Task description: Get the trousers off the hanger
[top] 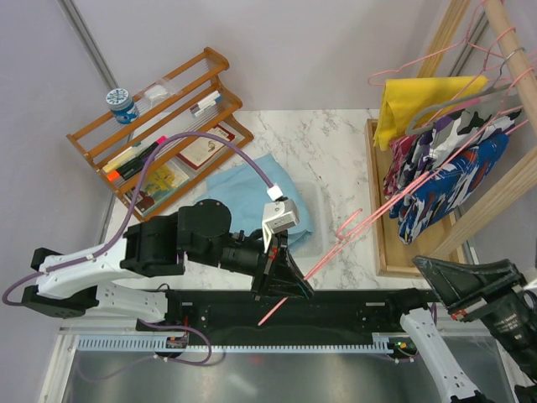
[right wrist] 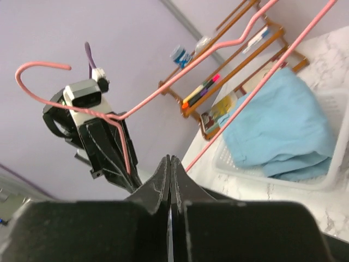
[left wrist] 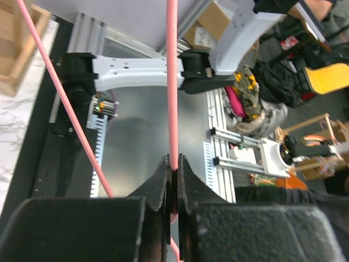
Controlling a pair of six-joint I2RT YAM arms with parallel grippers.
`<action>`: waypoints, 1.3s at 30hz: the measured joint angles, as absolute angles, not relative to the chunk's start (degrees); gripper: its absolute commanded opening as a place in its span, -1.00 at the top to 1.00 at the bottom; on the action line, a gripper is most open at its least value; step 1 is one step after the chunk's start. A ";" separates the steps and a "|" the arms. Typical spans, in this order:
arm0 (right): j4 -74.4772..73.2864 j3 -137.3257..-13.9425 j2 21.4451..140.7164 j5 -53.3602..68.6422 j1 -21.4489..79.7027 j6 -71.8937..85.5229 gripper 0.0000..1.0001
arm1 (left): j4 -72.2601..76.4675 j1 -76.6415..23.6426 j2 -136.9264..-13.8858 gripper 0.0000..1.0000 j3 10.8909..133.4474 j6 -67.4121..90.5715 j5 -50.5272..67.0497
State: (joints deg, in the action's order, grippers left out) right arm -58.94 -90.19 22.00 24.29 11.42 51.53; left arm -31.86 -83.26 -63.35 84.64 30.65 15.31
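Near edge first: the left gripper [left wrist: 173,164] is pinching the hanger [left wrist: 172,82], the pink wire caught dead between its jaws. Over at its three o'clock, the right gripper [right wrist: 170,161] has its jaws pressed together on nothing, and the wire passes just beside its tips. From the left pincer the bare frame runs out toward two o'clock. Farther back, at that pincer's eleven o'clock, the trousers [top: 252,186] lie crumpled in the clear tray [right wrist: 240,166], off the wire.

no readable text anywhere, jar label [top: 122,105] too small to read
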 measured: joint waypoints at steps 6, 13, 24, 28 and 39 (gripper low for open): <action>-65.60 -93.08 20.03 9.87 11.49 53.25 1.00 | -33.26 -82.54 -68.10 0.96 91.22 30.81 21.91; -73.43 -95.13 17.30 -3.73 11.53 54.76 1.00 | -34.20 -77.71 -76.86 0.96 100.18 31.22 28.25; -76.31 -95.11 16.58 -6.48 11.53 54.02 1.00 | -35.53 -68.66 -94.91 0.96 114.65 31.44 37.39; -76.71 -93.10 15.75 -5.72 11.53 54.04 1.00 | -36.36 -67.13 -102.72 0.96 124.44 31.46 40.12; -76.62 -89.65 14.26 -2.68 11.53 54.35 1.00 | -30.35 -65.30 -117.23 0.96 141.93 33.65 46.92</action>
State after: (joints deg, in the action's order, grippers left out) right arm -76.62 -89.65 14.26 -2.68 11.53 54.35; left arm -30.35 -65.30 -117.23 141.93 33.65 46.92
